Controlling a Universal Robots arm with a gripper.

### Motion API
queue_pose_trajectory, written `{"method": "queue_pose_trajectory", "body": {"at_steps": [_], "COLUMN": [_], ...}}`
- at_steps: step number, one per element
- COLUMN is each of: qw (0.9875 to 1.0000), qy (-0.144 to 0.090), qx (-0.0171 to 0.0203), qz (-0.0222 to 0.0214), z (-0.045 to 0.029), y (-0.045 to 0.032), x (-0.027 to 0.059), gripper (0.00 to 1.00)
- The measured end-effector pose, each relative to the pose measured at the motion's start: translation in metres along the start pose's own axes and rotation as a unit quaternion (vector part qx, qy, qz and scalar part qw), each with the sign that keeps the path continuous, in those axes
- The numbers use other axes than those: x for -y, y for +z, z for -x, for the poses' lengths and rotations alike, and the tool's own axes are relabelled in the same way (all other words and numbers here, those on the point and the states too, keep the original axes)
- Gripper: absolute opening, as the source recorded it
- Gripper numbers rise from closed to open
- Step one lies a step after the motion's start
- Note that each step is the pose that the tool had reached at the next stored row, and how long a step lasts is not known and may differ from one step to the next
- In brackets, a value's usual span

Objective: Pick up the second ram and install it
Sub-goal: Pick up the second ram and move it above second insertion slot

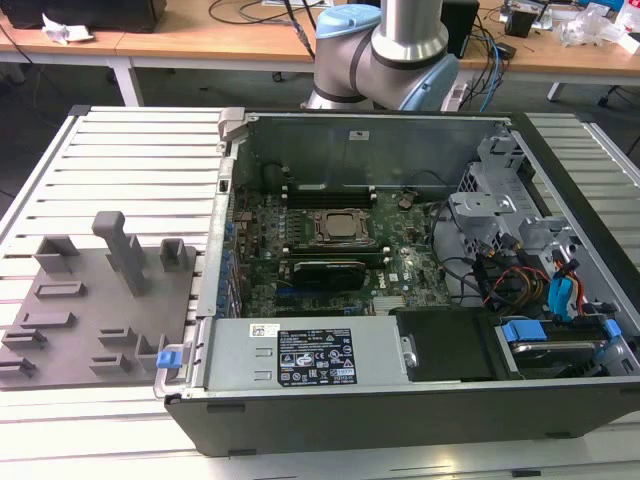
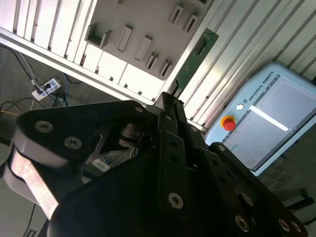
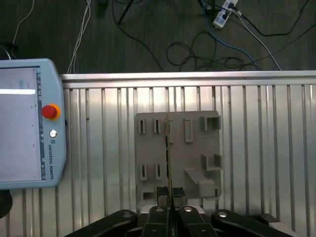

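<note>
The gripper [image 3: 170, 196] is clamped narrow on the ram [image 3: 169, 148], one black finger on each flat face of the stick. In the first wrist view the ram shows edge-on, a thin line running out from the fingertips. It hangs in the air over the grey fixture [image 3: 207, 143], clear of it and in line with the gap between the fixture's rows of slots.

In the second wrist view the gripper [image 2: 172, 98] shows from the side. The ram [image 2: 195, 52] sticks out past the fingertips as a green strip with a dark chip on it, and its free end points out above the fixture [image 2: 143, 15].

The fixture lies flat on a slatted metal table [image 3: 98, 148]. Beside the fixture, on the same slats, rests a pale blue pendant [image 3: 24, 123] with a red button. Past the table edge on the fixture's far side, cables and a power strip [image 3: 223, 11] lie on the dark floor.

In the exterior view the fixture [image 1: 80, 330] carries upright blocks and empty pockets. The open computer case [image 1: 400, 425] sits just beside it, on the exterior view's right. Inside the case, the CPU socket [image 1: 337, 226] sits mid-board, well apart from the fixture. The arm's base [image 1: 385, 55] stands behind the case.
</note>
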State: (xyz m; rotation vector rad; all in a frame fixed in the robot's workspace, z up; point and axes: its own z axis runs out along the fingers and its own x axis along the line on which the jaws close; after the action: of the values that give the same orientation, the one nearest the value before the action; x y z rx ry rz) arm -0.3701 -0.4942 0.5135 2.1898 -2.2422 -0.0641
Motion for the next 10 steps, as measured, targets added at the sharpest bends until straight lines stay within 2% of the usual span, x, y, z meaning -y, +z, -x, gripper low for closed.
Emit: {"method": "queue_pose_trajectory", "body": {"at_steps": [1, 3, 4, 5, 6, 7, 10], "qw": [1.0000, 0.9999, 0.9999, 0.9999, 0.9999, 0.9999, 0.9999], "qy": [0.000, 0.000, 0.000, 0.000, 0.000, 0.000, 0.000], "qx": [0.0018, 0.0122, 0.0149, 0.0141, 0.0117, 0.0108, 0.0106], "qz": [0.0000, 0.0007, 0.0011, 0.0019, 0.0030, 0.0043, 0.0106], "z": [0.0000, 0.0004, 0.0011, 0.0036, 0.0081, 0.0128, 0.0232], "y": [-0.0009, -0.0005, 0.0007, 0.0029, 0.0053, 0.0086, 0.0162], "x": [-0.0001, 0.0000, 0.0003, 0.0019, 0.0061, 0.0116, 0.0299], "gripper": [0.14, 0.14, 0.14, 0.14, 0.14, 0.14, 0.14]}}
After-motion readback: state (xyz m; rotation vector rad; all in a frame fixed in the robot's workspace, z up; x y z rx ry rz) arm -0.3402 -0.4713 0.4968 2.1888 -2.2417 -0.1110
